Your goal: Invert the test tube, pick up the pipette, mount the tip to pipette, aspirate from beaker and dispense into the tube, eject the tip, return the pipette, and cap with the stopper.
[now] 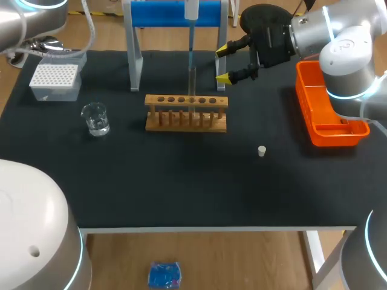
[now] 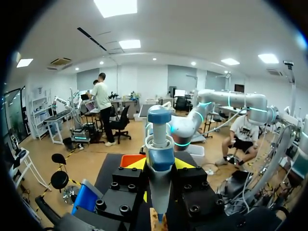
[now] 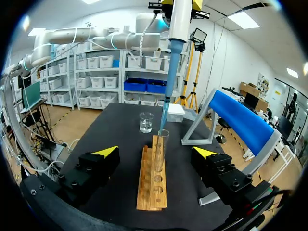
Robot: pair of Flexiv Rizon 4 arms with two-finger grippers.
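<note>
A clear test tube (image 1: 192,81) stands upright in the wooden rack (image 1: 186,113). Above it hangs the white and blue pipette (image 1: 191,12), its blue tip (image 1: 191,57) pointing down to the tube's mouth. In the left wrist view my left gripper (image 2: 160,166) is shut on the pipette (image 2: 160,154). From the right wrist view the tip (image 3: 166,96) meets the rim of the tube (image 3: 161,149) in the rack (image 3: 153,183). My right gripper (image 1: 222,63) stands open behind the rack's right end, with nothing in it. The beaker (image 1: 95,118) sits at the left. The small white stopper (image 1: 262,151) lies to the front right.
A white tip box (image 1: 55,81) sits at the back left. The blue-topped stand (image 1: 175,15) rises behind the rack. An orange bin (image 1: 329,106) lies at the right, beside my right arm. Bare black mat spans the front of the table.
</note>
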